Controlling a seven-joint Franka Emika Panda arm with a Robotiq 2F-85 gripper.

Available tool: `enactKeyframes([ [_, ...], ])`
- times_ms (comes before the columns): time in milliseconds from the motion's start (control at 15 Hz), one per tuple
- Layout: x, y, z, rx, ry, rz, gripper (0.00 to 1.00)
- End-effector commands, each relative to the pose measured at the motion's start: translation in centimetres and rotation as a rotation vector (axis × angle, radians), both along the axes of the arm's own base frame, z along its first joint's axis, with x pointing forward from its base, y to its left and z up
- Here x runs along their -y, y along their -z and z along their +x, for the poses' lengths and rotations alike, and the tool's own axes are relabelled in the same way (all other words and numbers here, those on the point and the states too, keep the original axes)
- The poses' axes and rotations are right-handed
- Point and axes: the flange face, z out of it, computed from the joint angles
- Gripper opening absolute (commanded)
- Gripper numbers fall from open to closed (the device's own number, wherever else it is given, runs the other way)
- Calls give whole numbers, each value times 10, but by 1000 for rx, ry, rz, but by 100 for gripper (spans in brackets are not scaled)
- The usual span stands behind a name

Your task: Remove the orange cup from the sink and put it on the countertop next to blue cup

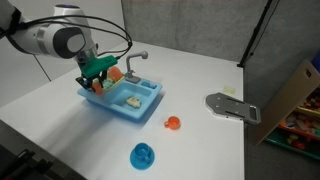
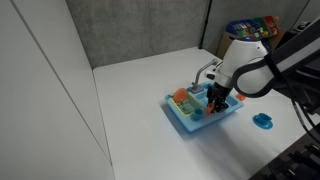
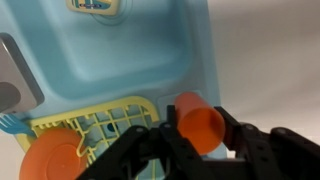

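The orange cup (image 3: 197,122) is upright between my gripper's (image 3: 200,140) two black fingers, which press on both of its sides, over the rim of the light blue toy sink (image 3: 120,60). In both exterior views the gripper (image 1: 100,80) (image 2: 218,100) hangs over the rack end of the sink (image 1: 150,108) (image 2: 190,122). The blue cup (image 1: 143,155) (image 2: 263,121) stands on the white countertop, apart from the sink.
A yellow dish rack (image 3: 95,125) with an orange plate (image 3: 50,160) sits in the sink beside the cup. A small orange object (image 1: 172,123) lies on the counter near the sink. A grey flat object (image 1: 232,105) and a cardboard box (image 1: 295,95) are farther off.
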Motion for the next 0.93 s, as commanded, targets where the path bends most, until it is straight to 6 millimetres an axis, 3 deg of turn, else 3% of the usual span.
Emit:
enactKeyframes([
  [0,-3,1,4,23,-28,-1,17],
  [533,-4,8,4,23,-34,0,17],
  [600,-4,8,3,22,-33,1,53],
  [667,-4,8,3,23,-33,3,68],
  [867,-3,6,3,29,-32,6,89],
])
